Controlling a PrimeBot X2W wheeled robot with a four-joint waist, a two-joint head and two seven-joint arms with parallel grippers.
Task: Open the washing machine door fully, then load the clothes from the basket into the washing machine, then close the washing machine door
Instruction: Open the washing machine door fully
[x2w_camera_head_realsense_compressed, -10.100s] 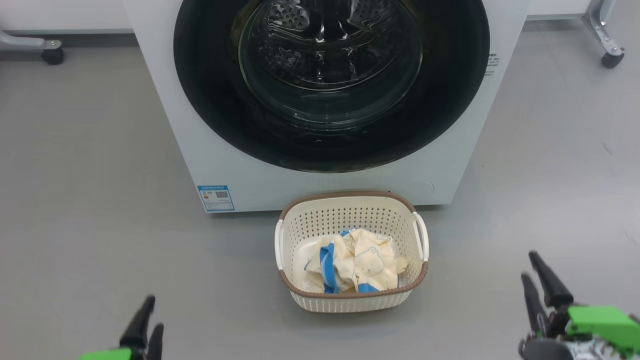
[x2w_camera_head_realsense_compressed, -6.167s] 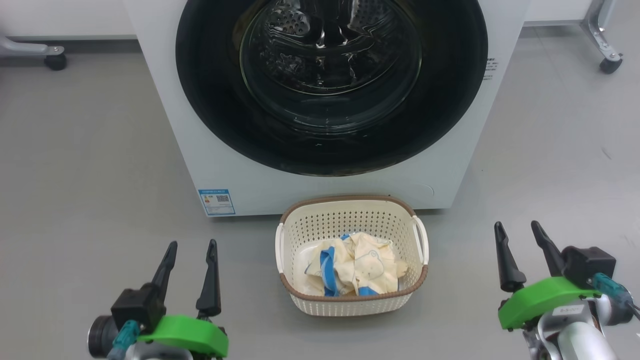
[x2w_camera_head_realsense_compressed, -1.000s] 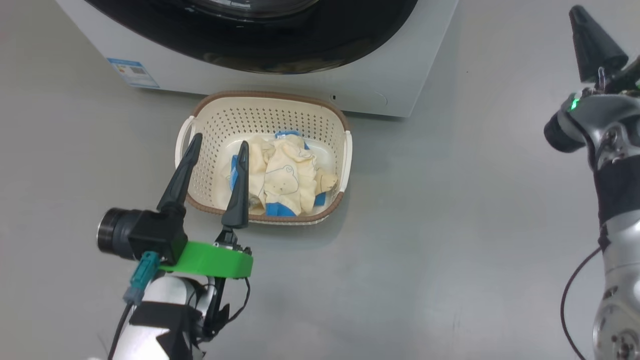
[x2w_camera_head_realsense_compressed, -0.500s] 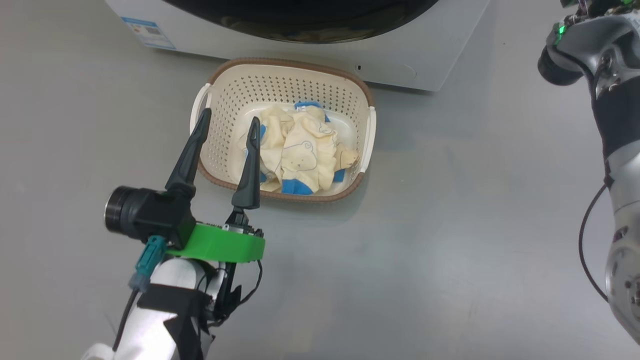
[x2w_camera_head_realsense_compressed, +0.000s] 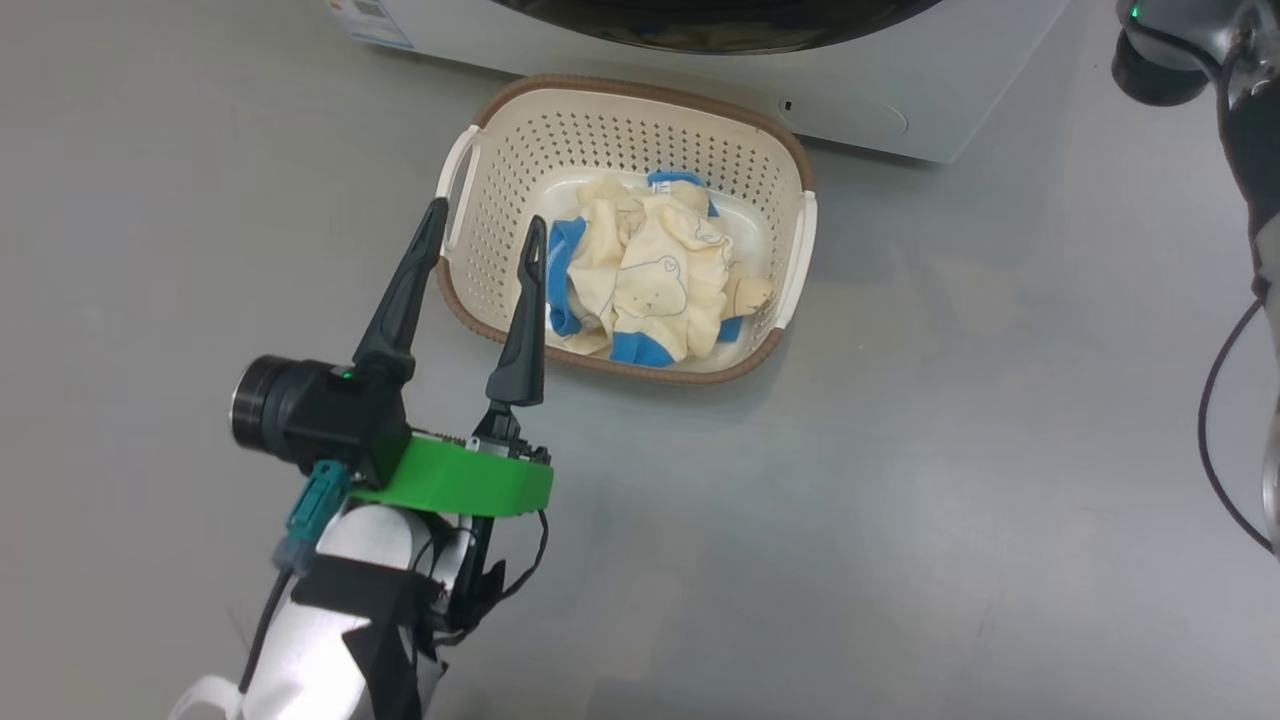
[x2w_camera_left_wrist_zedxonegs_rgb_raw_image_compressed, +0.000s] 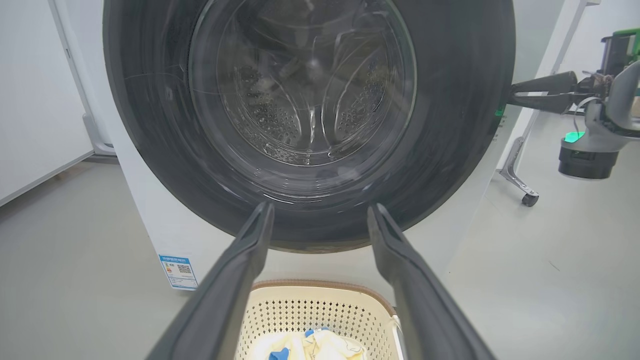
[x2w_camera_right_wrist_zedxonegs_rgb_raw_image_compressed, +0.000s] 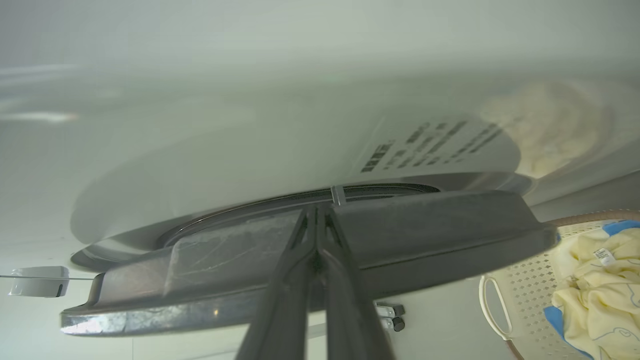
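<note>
The washing machine (x2w_camera_left_wrist_zedxonegs_rgb_raw_image_compressed: 150, 210) faces me, and its washing machine door (x2w_camera_left_wrist_zedxonegs_rgb_raw_image_compressed: 450, 125) lies against the white front. On the floor before it stands the basket (x2w_camera_head_realsense_compressed: 625, 120) with the clothes (x2w_camera_head_realsense_compressed: 650, 280) bundled inside. My left gripper (x2w_camera_head_realsense_compressed: 486, 218) is open above the basket's left rim, one finger outside it and one over the clothes' edge. In the left wrist view its fingers (x2w_camera_left_wrist_zedxonegs_rgb_raw_image_compressed: 240, 265) frame the door above the basket (x2w_camera_left_wrist_zedxonegs_rgb_raw_image_compressed: 320, 310). My right gripper (x2w_camera_right_wrist_zedxonegs_rgb_raw_image_compressed: 316, 212) is shut, its tips at the right edge of the door's rim (x2w_camera_right_wrist_zedxonegs_rgb_raw_image_compressed: 425, 225). That right gripper (x2w_camera_left_wrist_zedxonegs_rgb_raw_image_compressed: 515, 95) also shows from the left wrist.
A blue label sticker (x2w_camera_left_wrist_zedxonegs_rgb_raw_image_compressed: 177, 270) sits low on the washer's front. A wheeled metal frame leg (x2w_camera_left_wrist_zedxonegs_rgb_raw_image_compressed: 520, 180) stands right of the machine. Bare grey floor (x2w_camera_head_realsense_compressed: 900, 500) spreads around the basket. My right forearm (x2w_camera_head_realsense_compressed: 1250, 150) runs down the head view's right edge.
The head camera has shifted, so the basket sits further right in the picture. My right gripper has gone out of the head view's top. The left gripper stays open by the basket.
</note>
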